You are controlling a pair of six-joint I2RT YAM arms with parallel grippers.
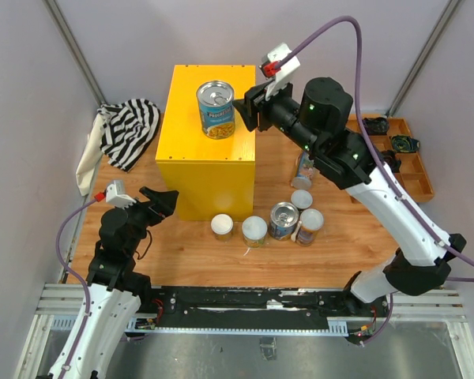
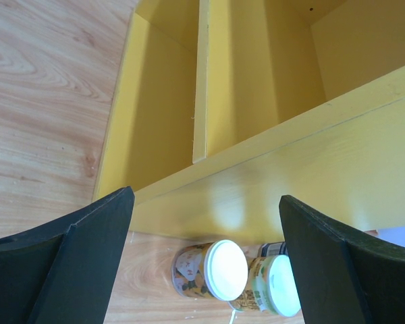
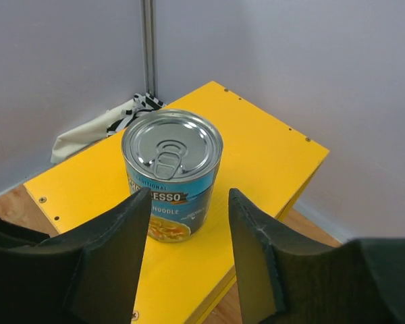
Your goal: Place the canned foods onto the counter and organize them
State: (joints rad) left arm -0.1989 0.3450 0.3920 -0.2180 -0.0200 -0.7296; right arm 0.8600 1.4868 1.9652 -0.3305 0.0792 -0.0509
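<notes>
Cloth (image 1: pixel 130 130) (striped, maybe a towel) beside counter (image 1: pixel 209 181)

top cam high overhead looking down, left wrist cam close on the counter (image 2: pixel 270 202), probably its open side, right wrist cam close over its top, shared with overhead

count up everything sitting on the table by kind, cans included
cans: 7 (1 on top of the yellow box, 6 down on the table)
yellow box: 1
striped cloth: 1
wooden tray: 1
total: 10
</notes>
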